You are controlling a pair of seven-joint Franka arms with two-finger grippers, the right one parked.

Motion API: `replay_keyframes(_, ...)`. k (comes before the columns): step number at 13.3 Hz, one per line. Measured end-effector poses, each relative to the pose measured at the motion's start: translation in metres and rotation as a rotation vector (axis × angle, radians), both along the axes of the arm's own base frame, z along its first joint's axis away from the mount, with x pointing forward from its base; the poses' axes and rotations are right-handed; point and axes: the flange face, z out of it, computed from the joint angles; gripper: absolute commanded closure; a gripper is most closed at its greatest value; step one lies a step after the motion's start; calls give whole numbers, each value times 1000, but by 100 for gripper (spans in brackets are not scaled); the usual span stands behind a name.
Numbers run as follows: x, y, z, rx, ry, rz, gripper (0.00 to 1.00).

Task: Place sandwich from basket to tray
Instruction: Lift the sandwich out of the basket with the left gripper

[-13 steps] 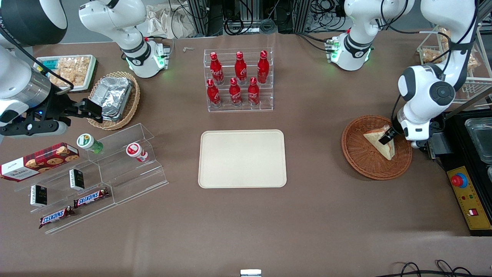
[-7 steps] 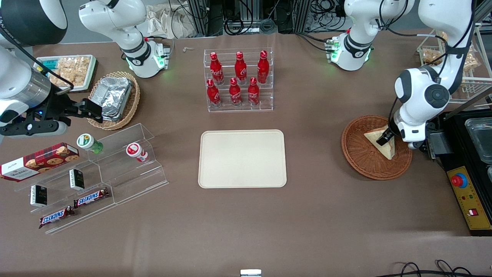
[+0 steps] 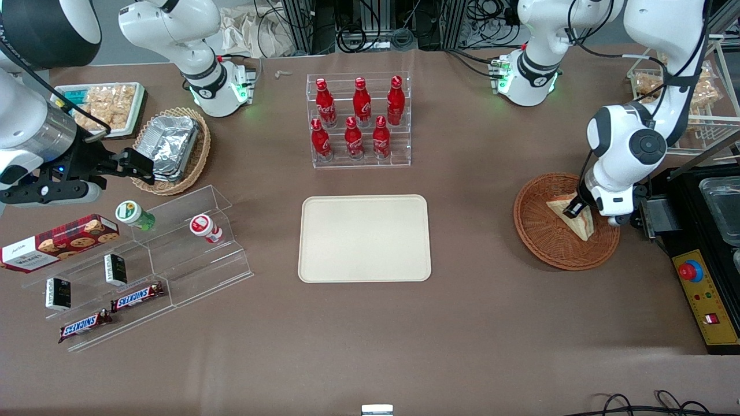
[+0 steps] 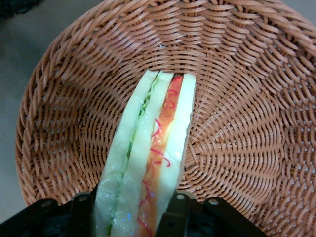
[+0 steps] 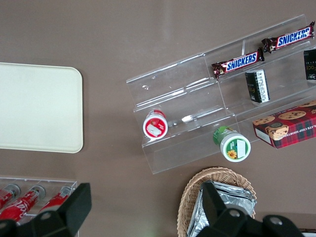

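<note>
The sandwich [image 3: 583,224] stands on edge in the reddish-brown wicker basket [image 3: 535,242] toward the working arm's end of the table. In the left wrist view its cut edge [image 4: 153,148] shows green and red stripes between pale bread, with the basket's weave [image 4: 237,98] all around it. My left gripper [image 3: 573,208] reaches down into the basket, and its black fingers [image 4: 173,213] press against both faces of the wedge, so the gripper [image 4: 129,217] is shut on the sandwich. The cream-beige tray [image 3: 364,238] lies flat mid-table, seen also in the right wrist view as the tray [image 5: 34,106].
A clear rack of red bottles [image 3: 359,121] stands farther from the front camera than the tray. Beside the basket sits a black and yellow control box with a red button [image 3: 691,270]. Acrylic shelves with snacks [image 3: 144,266] and a tan basket of foil containers [image 3: 170,147] lie toward the parked arm's end.
The left arm's wrist has shifted a little toward the tray and down. The gripper stays on the sandwich, which has hardly moved in the basket.
</note>
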Motion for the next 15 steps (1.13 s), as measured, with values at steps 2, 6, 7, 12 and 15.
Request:
replay_keyframes(2, 4, 0, 3, 1, -9, 0, 100)
replay_keyframes(6, 34, -1, 54, 8, 58, -42, 100)
replay_keyframes(7, 51, -2, 90, 11, 103, -68, 100)
replay_keyframes(12, 102, -27, 257, 0, 121, -322, 100)
replay_keyframes(15, 110, -89, 324, -33, 41, -448, 100)
